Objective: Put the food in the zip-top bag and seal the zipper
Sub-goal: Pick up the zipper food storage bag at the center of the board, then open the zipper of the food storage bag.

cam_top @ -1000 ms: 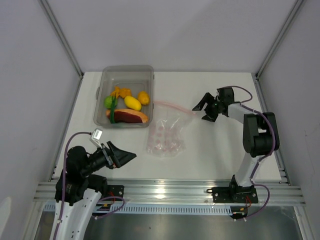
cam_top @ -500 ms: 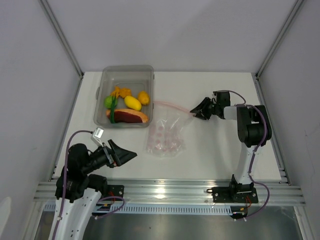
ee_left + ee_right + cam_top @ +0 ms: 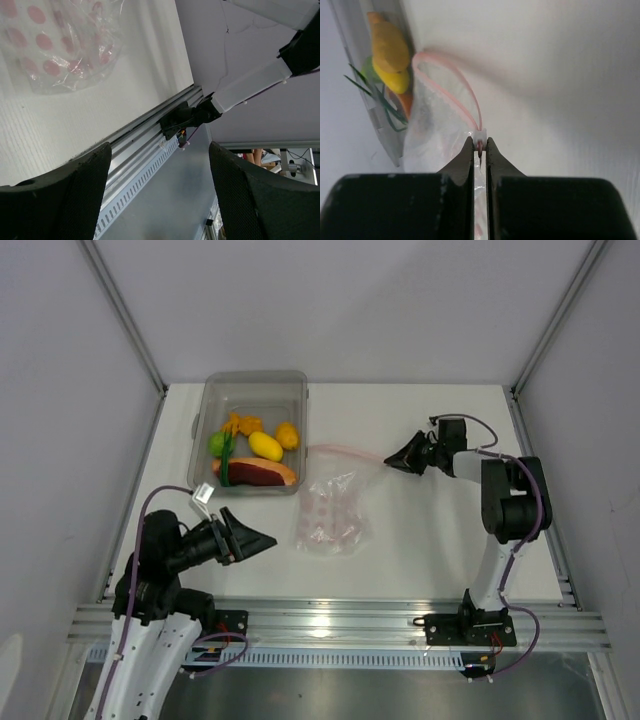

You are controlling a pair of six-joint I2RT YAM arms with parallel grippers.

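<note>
Two arms: the left gripper (image 3: 266,540) is seen well above the near-left counter (image 3: 430,540), jaws spread wide with nothing between them; the right gripper (image 3: 391,462) is down at the bag's far-right corner, jaws pinched shut on the zipper (image 3: 345,451).
Counter: white and matte, shown finely ribbed by the left wrist view, and edged along the near side by an aluminium rail (image 3: 330,620).
Room: pale grey panels are seen on three sides, with metal posts in the far corners.
Zip-top bag (image 3: 330,515): laid flat mid-counter, just right of the bin (image 3: 255,377), mouth turned to the far side.
Zipper: seen from the right wrist as an open pink loop, its white end piece caught between the closed jaws.
Food: all of it is in the bin. That is lemon (image 3: 265,446), orange fruit (image 3: 288,435), lime (image 3: 216,443), green stalk (image 3: 227,466), orange cluster (image 3: 240,424) and the dark-red slice (image 3: 258,472).
Markings: pink-red dots are printed on the bag; a white tag (image 3: 203,493) on the left arm's cable is too small to be read.
</note>
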